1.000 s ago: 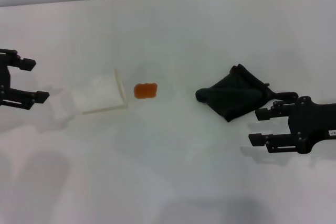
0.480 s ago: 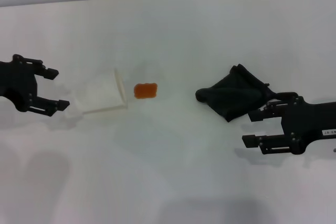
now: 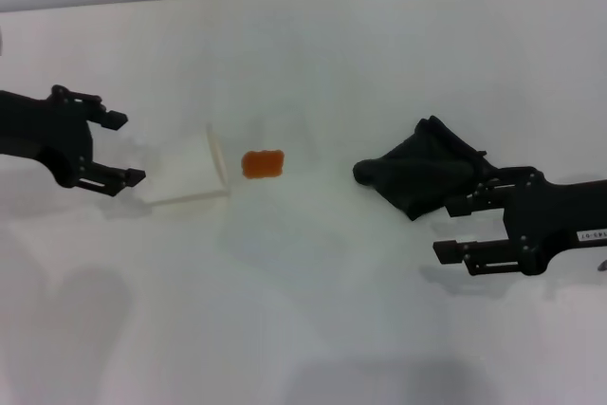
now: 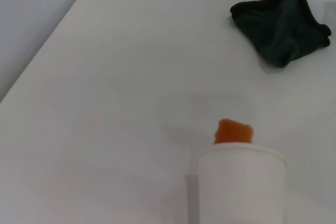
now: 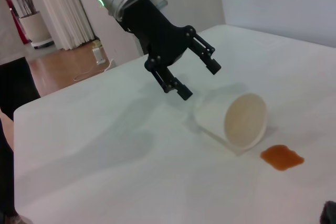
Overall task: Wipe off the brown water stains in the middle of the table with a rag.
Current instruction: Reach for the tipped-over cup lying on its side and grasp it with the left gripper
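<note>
Two grippers face each other in the head view: the left gripper [image 3: 119,149] gapes, empty, at the tipped white paper cup [image 3: 185,171], presumably to right it; the right gripper [image 3: 458,226], spread and empty, sits beside the crumpled black cloth rag [image 3: 424,174]. Left wrist view: the small orange-brown glossy stain [image 4: 233,131] lies just past the cup's mouth. Right wrist view: the left gripper, the cup and the stain.
</note>
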Action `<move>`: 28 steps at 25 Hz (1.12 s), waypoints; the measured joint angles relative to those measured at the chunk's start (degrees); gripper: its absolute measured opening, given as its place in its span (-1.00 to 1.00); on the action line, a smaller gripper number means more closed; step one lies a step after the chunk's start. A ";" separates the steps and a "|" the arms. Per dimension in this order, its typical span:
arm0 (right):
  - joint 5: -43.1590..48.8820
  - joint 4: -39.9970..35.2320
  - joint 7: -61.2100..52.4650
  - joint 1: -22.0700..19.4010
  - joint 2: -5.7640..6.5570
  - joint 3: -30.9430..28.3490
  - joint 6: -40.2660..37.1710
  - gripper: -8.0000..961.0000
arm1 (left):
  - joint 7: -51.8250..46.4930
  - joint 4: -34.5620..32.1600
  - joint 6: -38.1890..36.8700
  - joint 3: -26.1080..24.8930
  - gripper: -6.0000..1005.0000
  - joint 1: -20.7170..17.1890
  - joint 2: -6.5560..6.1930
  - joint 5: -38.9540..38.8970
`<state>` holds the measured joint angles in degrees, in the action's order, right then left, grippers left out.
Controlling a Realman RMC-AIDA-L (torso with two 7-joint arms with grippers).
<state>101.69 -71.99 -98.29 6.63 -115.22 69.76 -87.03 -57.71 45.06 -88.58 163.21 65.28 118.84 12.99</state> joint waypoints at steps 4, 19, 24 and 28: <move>0.00 0.00 -0.53 0.18 0.00 0.04 0.20 0.33 | 0.95 -2.29 2.41 0.01 0.59 0.43 -0.02 0.21; 0.00 -0.61 -1.29 0.84 0.00 0.67 0.19 0.33 | 0.76 -9.42 7.54 -0.08 0.59 0.38 0.15 1.42; 0.00 -1.43 -1.94 0.88 0.00 0.64 0.19 0.33 | 0.77 -10.91 9.23 -0.09 0.59 0.10 0.16 1.49; 0.07 -1.55 -2.42 1.29 0.06 0.63 0.19 0.33 | 1.04 -11.92 10.94 -0.08 0.58 -0.03 0.16 1.54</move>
<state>101.76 -73.54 -100.71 7.93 -115.17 70.40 -86.84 -56.68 33.14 -77.63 163.12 65.24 119.00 14.53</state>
